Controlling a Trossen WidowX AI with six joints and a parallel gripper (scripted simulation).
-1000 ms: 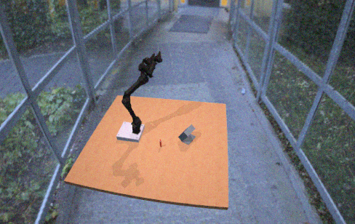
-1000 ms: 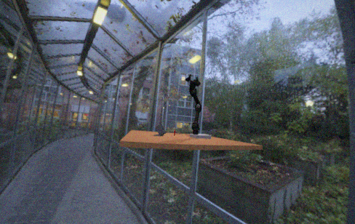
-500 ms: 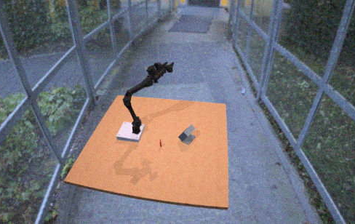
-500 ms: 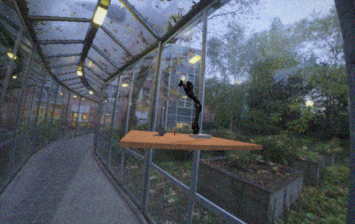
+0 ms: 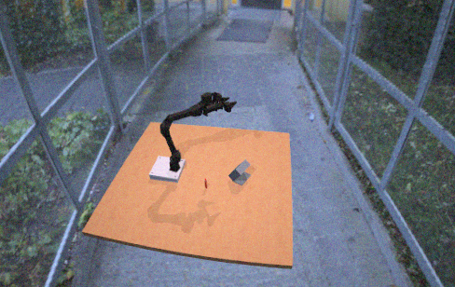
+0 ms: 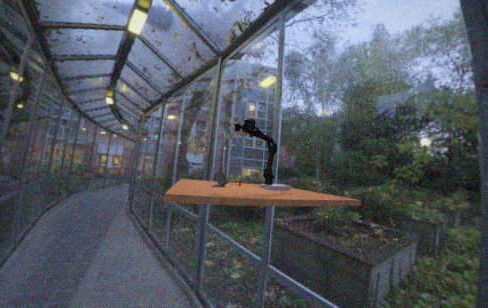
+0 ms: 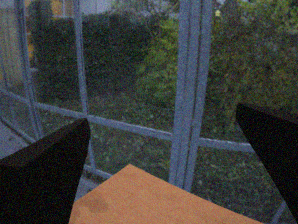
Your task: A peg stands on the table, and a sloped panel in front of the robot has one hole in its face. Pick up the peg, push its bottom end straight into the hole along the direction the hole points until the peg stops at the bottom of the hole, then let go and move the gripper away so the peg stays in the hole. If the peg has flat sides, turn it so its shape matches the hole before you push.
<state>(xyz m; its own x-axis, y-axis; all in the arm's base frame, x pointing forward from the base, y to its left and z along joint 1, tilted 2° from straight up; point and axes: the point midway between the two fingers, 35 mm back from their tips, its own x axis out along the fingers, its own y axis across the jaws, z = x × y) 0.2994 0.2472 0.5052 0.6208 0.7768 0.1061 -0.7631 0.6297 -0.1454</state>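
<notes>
A thin red peg [image 5: 206, 184] [image 6: 240, 183] stands upright on the orange table [image 5: 253, 233] [image 6: 296, 199], between the arm's base and the panel. The grey sloped panel [image 5: 237, 174] [image 6: 220, 179] stands on the table beyond the peg; its hole cannot be made out. My gripper [image 5: 233, 105] [image 6: 236, 127] [image 7: 164, 117] is open and empty, held high above the table and well away from peg and panel. The wrist view shows both dark fingers wide apart, with a table corner below and between them; peg and panel are not in that view.
The arm's white base plate [image 5: 165, 169] [image 6: 276, 187] sits on the table behind the peg. The arm's shadows fall across the table. Glass walls with metal frames stand beyond the table's edges.
</notes>
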